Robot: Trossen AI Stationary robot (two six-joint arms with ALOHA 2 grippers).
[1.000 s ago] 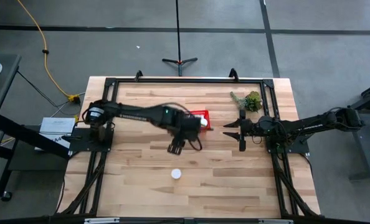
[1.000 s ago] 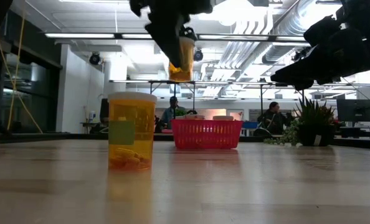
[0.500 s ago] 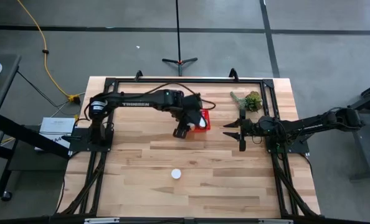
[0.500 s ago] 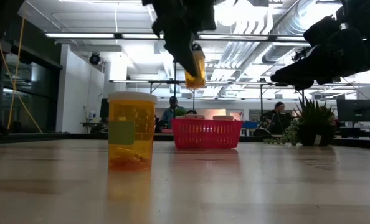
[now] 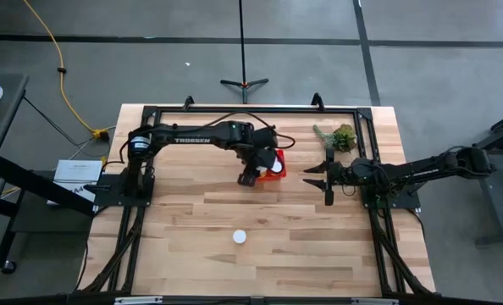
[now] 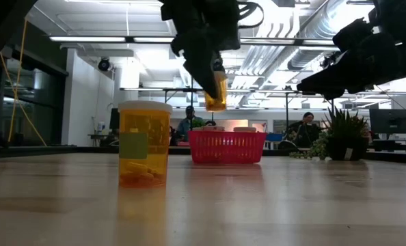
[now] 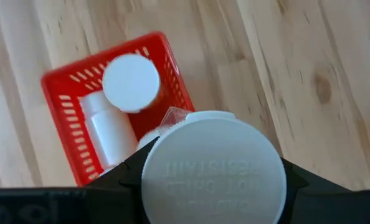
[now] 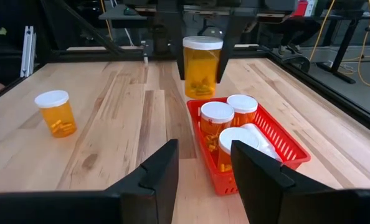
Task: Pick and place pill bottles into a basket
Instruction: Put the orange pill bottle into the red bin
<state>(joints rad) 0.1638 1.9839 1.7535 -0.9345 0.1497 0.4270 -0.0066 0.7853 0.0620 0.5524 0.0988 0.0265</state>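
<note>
Our left end effector (image 6: 213, 75) grips a pill bottle (image 8: 202, 66) just above the near end of the red basket (image 8: 278, 142), which already holds several bottles (image 8: 217, 113). Released here, we judge it could clip the rim or topple onto caps. Free room lies deeper inside. Another bottle (image 5: 240, 237) stands on the worktop (image 5: 319, 246). Our right end effector (image 5: 325, 180) waits open beside the basket.

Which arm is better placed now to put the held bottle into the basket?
Left. The left gripper holds the pill bottle just above the basket, while the right gripper waits open beside it.
</note>
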